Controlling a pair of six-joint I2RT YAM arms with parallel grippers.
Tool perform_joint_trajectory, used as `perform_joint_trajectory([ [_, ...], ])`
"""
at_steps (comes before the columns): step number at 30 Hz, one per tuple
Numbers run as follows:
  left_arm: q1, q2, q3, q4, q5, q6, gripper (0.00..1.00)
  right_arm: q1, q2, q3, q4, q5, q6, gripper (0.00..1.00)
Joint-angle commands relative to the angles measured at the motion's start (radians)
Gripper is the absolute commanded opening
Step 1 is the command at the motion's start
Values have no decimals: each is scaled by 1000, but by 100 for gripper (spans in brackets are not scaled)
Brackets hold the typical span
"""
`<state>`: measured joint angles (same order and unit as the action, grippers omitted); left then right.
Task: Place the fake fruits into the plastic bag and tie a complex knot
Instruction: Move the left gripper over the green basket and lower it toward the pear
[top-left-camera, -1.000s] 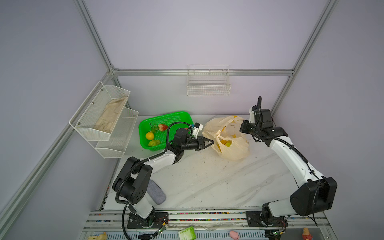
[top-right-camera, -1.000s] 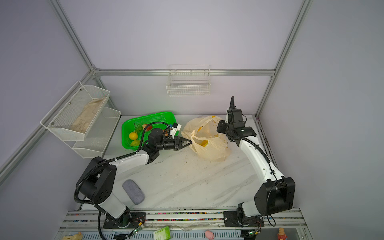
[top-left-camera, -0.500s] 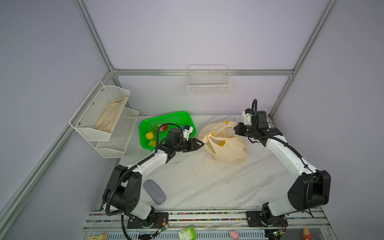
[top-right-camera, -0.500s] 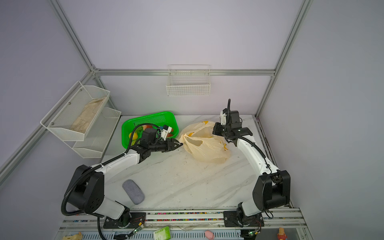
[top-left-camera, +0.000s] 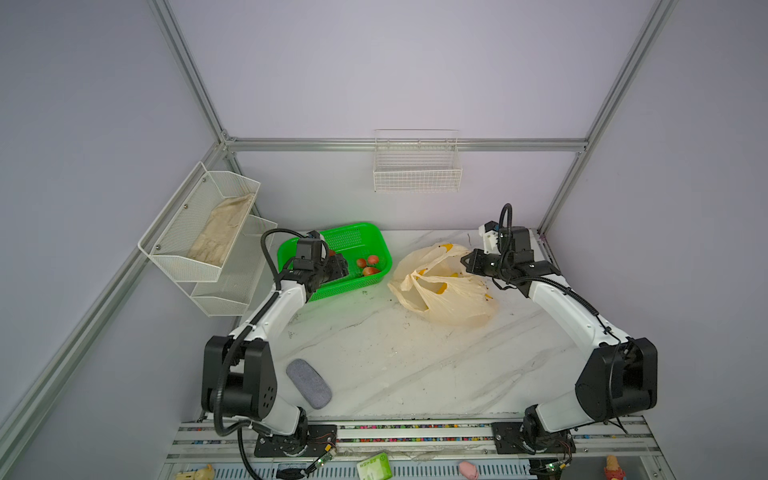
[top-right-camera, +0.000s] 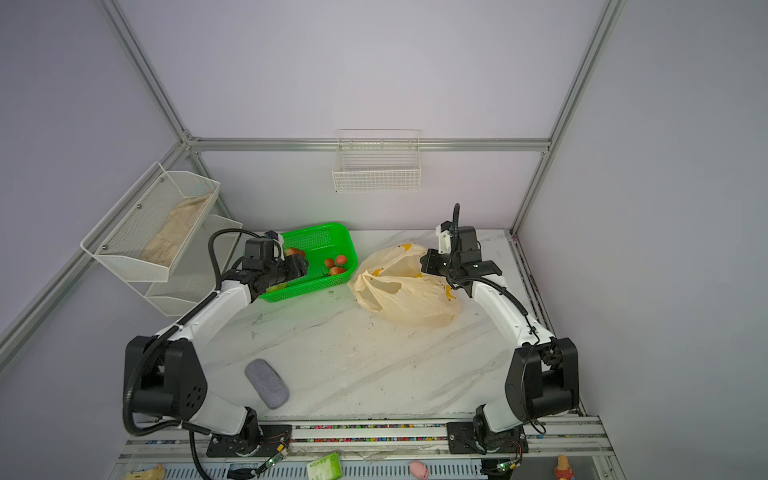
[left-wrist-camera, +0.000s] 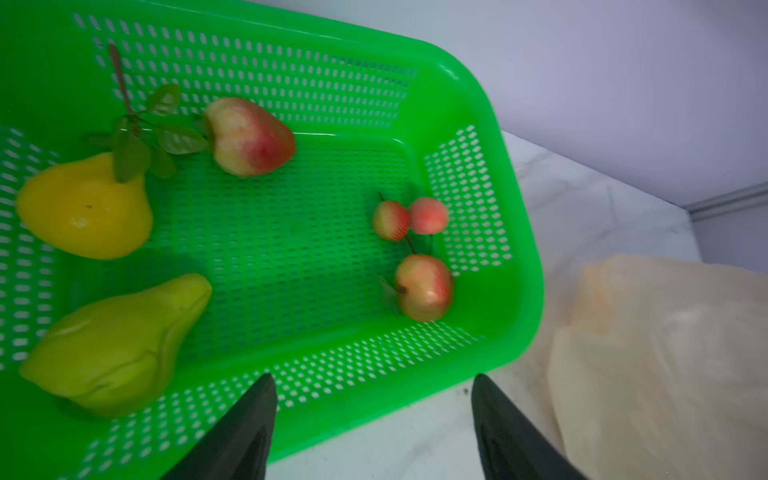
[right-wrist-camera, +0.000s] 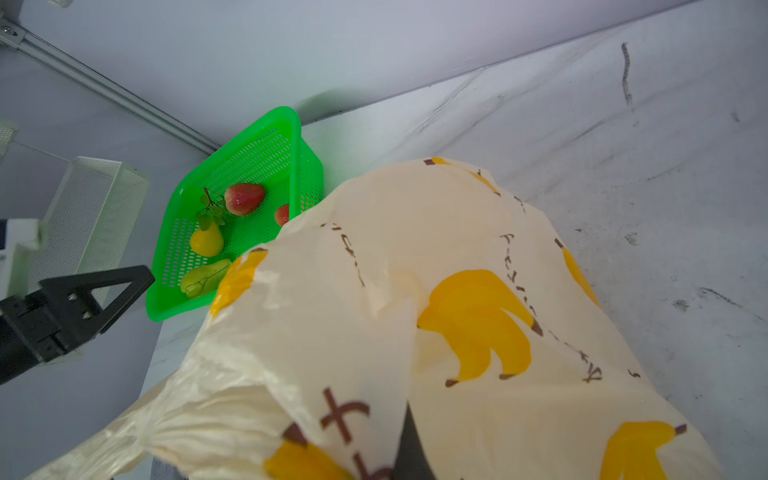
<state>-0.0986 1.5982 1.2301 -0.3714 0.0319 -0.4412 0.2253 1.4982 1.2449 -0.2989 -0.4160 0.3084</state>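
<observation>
Several fake fruits lie in the green basket (left-wrist-camera: 519, 208): a yellow pear (left-wrist-camera: 83, 208), a green fruit (left-wrist-camera: 116, 336), a red-green fruit (left-wrist-camera: 249, 137) and small red ones (left-wrist-camera: 424, 286) (top-left-camera: 368, 266). My left gripper (left-wrist-camera: 374, 378) (top-left-camera: 341, 268) hovers open and empty over the basket's near wall. The plastic bag (top-left-camera: 449, 291) (top-right-camera: 407, 295) slumps on the table right of the basket, its mouth facing left. My right gripper (top-left-camera: 467, 264) (top-right-camera: 426, 264) is shut on the bag's upper rim. In the right wrist view the bag (right-wrist-camera: 415, 249) drapes over one dark finger (right-wrist-camera: 411, 453).
A white mesh shelf (top-left-camera: 208, 232) holding a cloth hangs on the left wall, close to the basket. A wire basket (top-left-camera: 417, 166) hangs on the back wall. A grey oval case (top-left-camera: 308, 383) lies on the marble table (top-left-camera: 395, 353) near the left arm's base.
My left gripper has pulled back from the bag's mouth to the basket and opened. The right gripper has come down a little with the bag, which has sagged onto the table.
</observation>
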Motion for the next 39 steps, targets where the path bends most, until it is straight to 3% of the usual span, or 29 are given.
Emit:
perform_joint_trajectory([
  [1,29,123,224,-154,-259,125,77,-4,-9,-11,39,-25,-12,0],
  [3,39,201,302,-193,-326,170,79,-4,-8,-12,41,-27,-16,0],
  [9,90,404,506,-291,-395,222,80,-3,-2,-18,54,-38,-25,0],
  [15,128,537,640,-356,-419,272,80,-3,15,-23,69,-43,-20,0],
  [35,163,728,813,-439,-283,288,78,-3,53,-14,53,-35,-34,0],
  [39,167,736,820,-444,-267,288,73,-4,53,-16,49,-33,-34,0],
])
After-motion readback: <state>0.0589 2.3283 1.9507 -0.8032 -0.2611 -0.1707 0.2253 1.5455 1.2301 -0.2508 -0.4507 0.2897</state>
